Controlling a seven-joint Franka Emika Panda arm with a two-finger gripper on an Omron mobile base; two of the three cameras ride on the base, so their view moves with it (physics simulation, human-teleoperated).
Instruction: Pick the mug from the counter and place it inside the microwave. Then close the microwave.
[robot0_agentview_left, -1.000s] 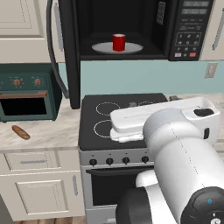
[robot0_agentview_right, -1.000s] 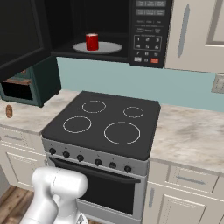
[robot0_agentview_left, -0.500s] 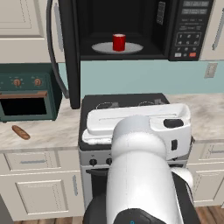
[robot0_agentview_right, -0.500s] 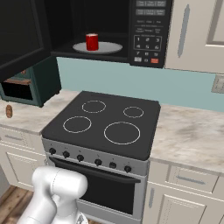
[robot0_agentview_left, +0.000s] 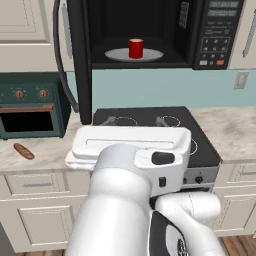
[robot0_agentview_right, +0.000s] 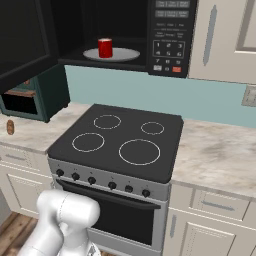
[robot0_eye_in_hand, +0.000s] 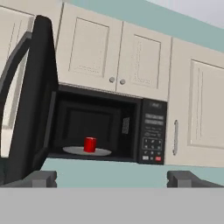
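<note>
The red mug (robot0_agentview_left: 136, 48) (robot0_agentview_right: 105, 48) (robot0_eye_in_hand: 89, 144) stands upright on the round white turntable plate inside the black microwave (robot0_agentview_left: 215, 35) (robot0_agentview_right: 167, 35) (robot0_eye_in_hand: 151, 131). The microwave's door (robot0_agentview_left: 80, 60) (robot0_agentview_right: 25, 40) (robot0_eye_in_hand: 33, 100) is swung wide open to the left. My gripper (robot0_eye_in_hand: 113, 179) is open and empty, well back from the microwave and below it, looking up at its opening. Its dark fingertips (robot0_eye_in_hand: 41, 178) stand far apart. The beige marbled counter (robot0_agentview_left: 230, 130) (robot0_agentview_right: 215, 150) runs on both sides of the stove.
A black stovetop (robot0_agentview_left: 150, 120) (robot0_agentview_right: 120, 140) lies under the microwave. A dark green toaster oven (robot0_agentview_left: 30, 105) (robot0_agentview_right: 30, 95) stands on the left counter, with a brown bread (robot0_agentview_left: 23, 151) (robot0_agentview_right: 10, 127) in front of it. Cream cabinets (robot0_eye_in_hand: 118, 61) hang above and to the right.
The arm has swung leftward across the left base view and now looms closer to that camera. The mug, microwave door and open jaws have stayed as they were.
</note>
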